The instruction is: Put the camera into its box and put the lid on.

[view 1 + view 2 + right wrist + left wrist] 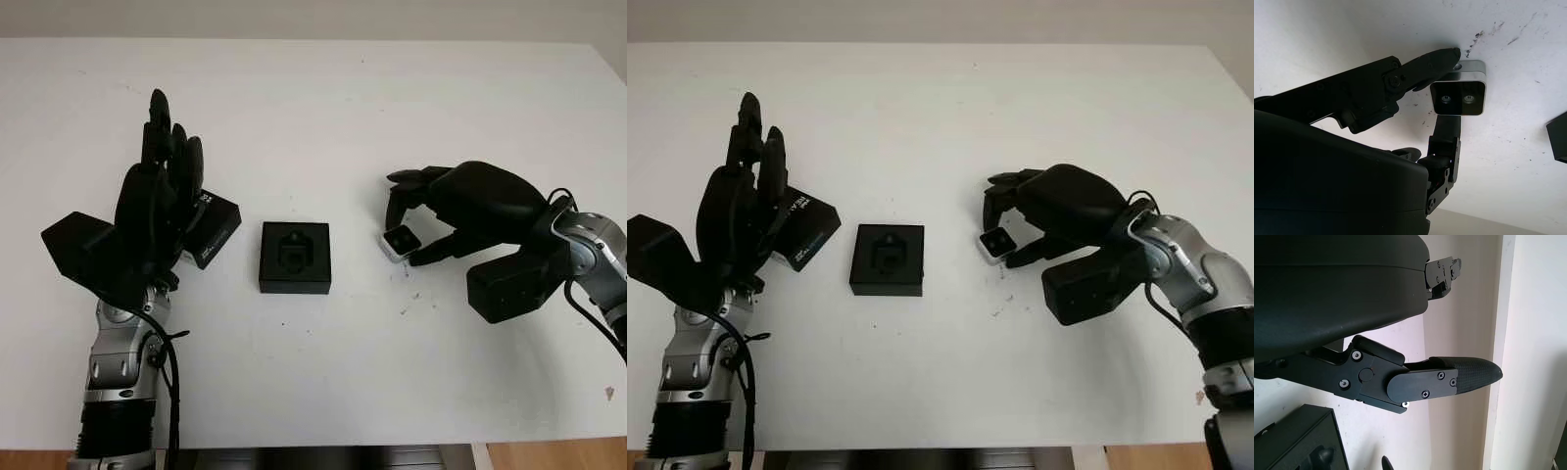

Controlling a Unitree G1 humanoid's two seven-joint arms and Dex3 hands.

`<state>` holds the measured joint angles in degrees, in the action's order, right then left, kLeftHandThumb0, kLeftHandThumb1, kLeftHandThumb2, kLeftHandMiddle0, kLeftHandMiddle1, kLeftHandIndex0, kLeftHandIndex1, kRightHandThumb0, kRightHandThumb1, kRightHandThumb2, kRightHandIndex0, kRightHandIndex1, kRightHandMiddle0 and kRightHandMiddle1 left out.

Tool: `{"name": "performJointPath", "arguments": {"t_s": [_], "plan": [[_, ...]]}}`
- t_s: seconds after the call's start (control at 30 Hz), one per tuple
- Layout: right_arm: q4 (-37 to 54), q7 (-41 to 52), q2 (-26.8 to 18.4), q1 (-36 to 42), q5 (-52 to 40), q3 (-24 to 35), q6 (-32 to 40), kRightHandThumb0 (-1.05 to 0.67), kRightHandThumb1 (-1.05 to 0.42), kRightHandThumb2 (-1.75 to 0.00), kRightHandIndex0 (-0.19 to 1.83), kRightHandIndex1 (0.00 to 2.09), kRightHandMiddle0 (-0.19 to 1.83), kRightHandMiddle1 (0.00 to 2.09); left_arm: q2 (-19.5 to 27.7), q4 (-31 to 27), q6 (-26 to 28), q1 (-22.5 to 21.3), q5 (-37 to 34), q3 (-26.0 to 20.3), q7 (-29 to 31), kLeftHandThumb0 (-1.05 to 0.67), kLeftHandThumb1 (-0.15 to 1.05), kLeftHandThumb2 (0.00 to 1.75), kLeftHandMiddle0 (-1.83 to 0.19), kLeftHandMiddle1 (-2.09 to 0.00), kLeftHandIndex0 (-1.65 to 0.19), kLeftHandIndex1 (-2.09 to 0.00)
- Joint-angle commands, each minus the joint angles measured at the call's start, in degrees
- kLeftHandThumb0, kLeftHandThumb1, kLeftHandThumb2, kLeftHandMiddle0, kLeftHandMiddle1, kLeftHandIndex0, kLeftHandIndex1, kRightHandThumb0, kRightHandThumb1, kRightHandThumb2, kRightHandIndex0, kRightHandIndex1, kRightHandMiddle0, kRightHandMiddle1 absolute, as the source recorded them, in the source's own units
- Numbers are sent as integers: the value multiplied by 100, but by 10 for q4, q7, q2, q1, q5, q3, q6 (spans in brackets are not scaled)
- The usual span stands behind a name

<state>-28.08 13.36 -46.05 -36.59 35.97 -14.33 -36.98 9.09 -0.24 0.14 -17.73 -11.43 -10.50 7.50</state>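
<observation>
The right hand, at about 3 o'clock of the bench's middle, has its fingers closed round the small silver-edged camera; whether the camera touches the surface cannot be told. Its lower finger is partly hidden behind the camera body. At the middle sits the open black box, its moulded recess unfilled. At 9 o'clock the left hand is raised and open, covering part of the black lid behind it. The white bench carries dark scuff marks near the camera.
</observation>
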Motion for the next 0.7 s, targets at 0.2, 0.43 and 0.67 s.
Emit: {"name": "performJointPath", "arguments": {"t_s": [0.2, 0.43, 0.67], "plan": [[-4, -12, 4, 1, -11, 3, -15, -45, -96, -5, 35, 12, 41, 130, 0, -2, -2, 7, -5, -4, 0, -72, 105, 49, 19, 0, 19, 0], [-23, -8, 15, 4, -39, 5, -31, -41, -98, -6, 36, 14, 38, 143, 1, -1, 1, 8, -5, -5, -1, -73, 105, 49, 19, 0, 19, 0], [-22, 71, 52, 16, -173, 34, 10, -36, -101, -5, 33, 15, 27, 171, -4, 4, 2, 5, -13, -10, -5, -75, 105, 34, 19, 0, 19, 0]]}}
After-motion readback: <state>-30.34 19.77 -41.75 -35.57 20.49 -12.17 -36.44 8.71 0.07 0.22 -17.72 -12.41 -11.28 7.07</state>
